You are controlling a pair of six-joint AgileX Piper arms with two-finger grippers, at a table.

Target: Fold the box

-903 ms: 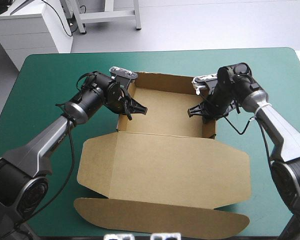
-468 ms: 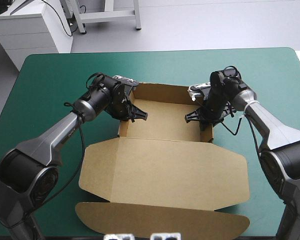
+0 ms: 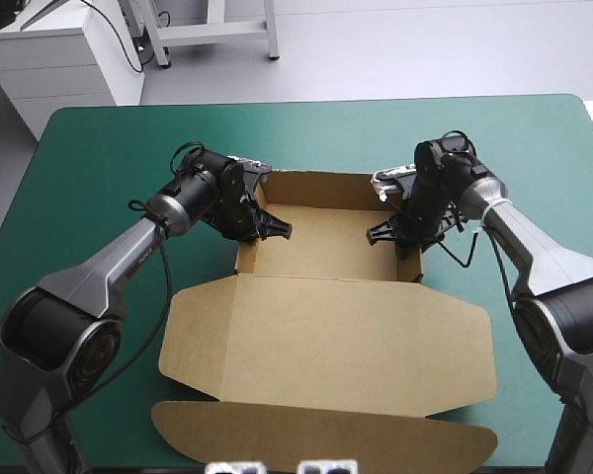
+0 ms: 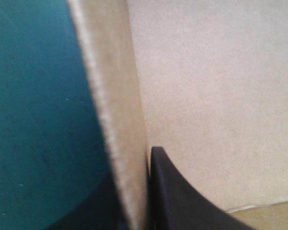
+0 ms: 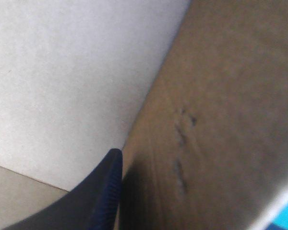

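Note:
The brown box [image 3: 326,242] lies mid-table as an open tray with raised walls. Its lid [image 3: 326,341] is spread flat toward the near edge, ending in a long curved flap [image 3: 316,439]. My left gripper [image 3: 264,225] is shut on the tray's left wall [image 4: 113,120], with one black finger [image 4: 175,196] inside the tray and the other outside. My right gripper [image 3: 395,233] is shut on the right wall [image 5: 216,120]; its inner finger [image 5: 98,196] shows against the pale tray floor, and the wall hides the outer one.
The teal-green cover [image 3: 99,158] lies bare to the left, right and far side of the box. The lid's curved flap reaches close to the table's near edge.
Both grippers moved down a little while holding the side walls. The whole box came with them, and the tray now looks shorter front to back.

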